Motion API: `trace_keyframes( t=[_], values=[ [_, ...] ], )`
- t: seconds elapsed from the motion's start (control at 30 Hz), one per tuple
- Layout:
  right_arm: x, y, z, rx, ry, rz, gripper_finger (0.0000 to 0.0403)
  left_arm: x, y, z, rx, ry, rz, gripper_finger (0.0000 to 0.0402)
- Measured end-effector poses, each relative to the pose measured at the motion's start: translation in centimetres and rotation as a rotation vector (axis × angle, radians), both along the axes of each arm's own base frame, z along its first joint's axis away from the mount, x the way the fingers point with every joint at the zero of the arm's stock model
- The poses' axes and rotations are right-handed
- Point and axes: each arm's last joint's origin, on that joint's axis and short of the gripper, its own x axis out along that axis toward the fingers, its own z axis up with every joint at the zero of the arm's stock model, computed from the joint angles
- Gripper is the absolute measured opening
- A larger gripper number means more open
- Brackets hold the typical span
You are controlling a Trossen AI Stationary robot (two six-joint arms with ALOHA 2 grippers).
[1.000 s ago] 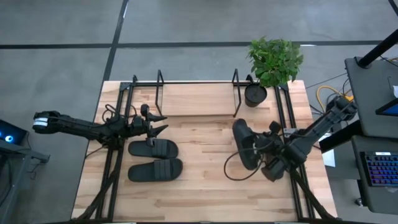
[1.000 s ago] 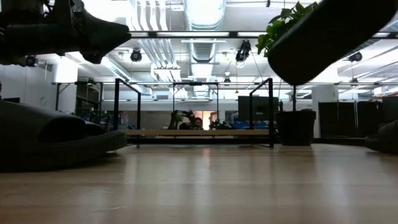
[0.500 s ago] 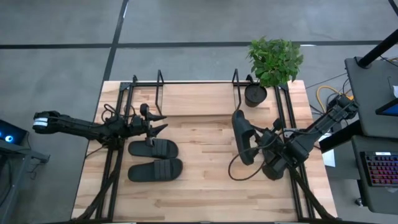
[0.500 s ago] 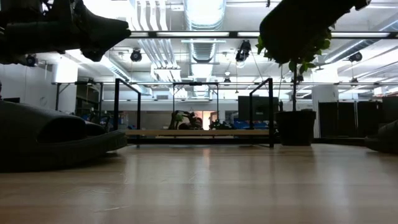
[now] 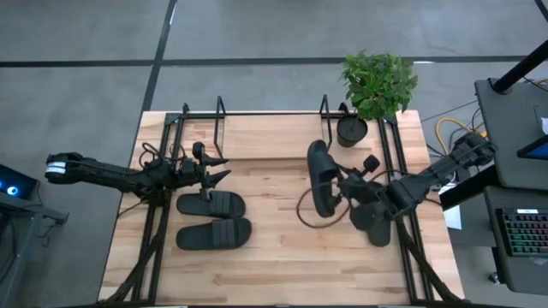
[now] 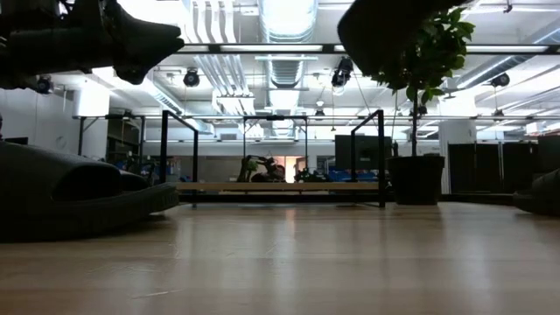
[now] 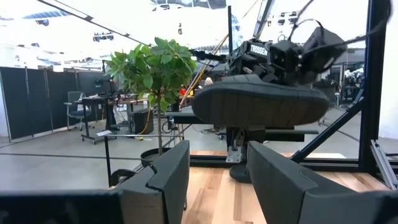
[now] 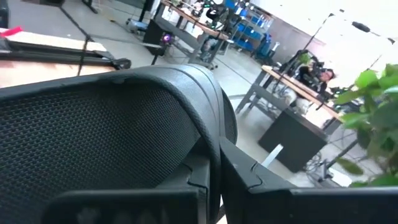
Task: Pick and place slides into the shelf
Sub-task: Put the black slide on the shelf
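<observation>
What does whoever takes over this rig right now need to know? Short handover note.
Right gripper: shut on a slide, held in the air near the shelf.
Left gripper: open, empty, above the two slides lying at table left.
Fourth slide lies at table right.
Done: nothing on the shelf yet.
Left: place the held slide, then the other three.

A leafy green plant [image 5: 378, 79] in a black pot [image 5: 351, 131] is parked at the far right corner of the wooden table [image 5: 274, 265]. A keyboard [image 5: 523, 233] is seen off to the right.
</observation>
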Motion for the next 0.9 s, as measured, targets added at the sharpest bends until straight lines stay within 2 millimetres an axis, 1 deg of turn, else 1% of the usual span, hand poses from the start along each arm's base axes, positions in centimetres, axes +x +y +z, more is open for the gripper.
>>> trace_keyframes(
  t=[0.2, 0.37, 0.5, 0.63, 0.73, 0.9],
  values=[
    [1.9, -0.9, 0.7, 0.039, 0.024, 0.078, 0.0009, 0.0, 0.0, -0.7, -0.004, 0.085, -0.001, 0.0148],
    [3.3, -2.2, 0.8, -0.009, 0.061, 0.062, 0.0009, -0.5, 0.0, -0.7, -0.06, 0.096, -0.014, 0.0148],
    [3.7, -3.4, 1.0, -0.025, 0.075, 0.032, 0.0009, -1.1, 0.0, -0.4, -0.076, 0.088, -0.019, 0.0148],
    [4.1, -4.4, 0.9, 0.003, 0.086, 0.061, 0.0009, -1.5, 0.0, -0.4, -0.075, 0.099, -0.02, 0.0148],
    [4.6, -5.1, 0.9, 0.039, 0.075, 0.095, 0.0009, -1.4, 0.0, 0.4, -0.048, 0.096, -0.021, 0.0148],
    [5.5, -6.1, 0.6, 0.055, 0.069, 0.12, 0.0009, -0.3, -0.1, 2.1, 0.11, 0.163, -0.015, 0.0148]
  ],
)
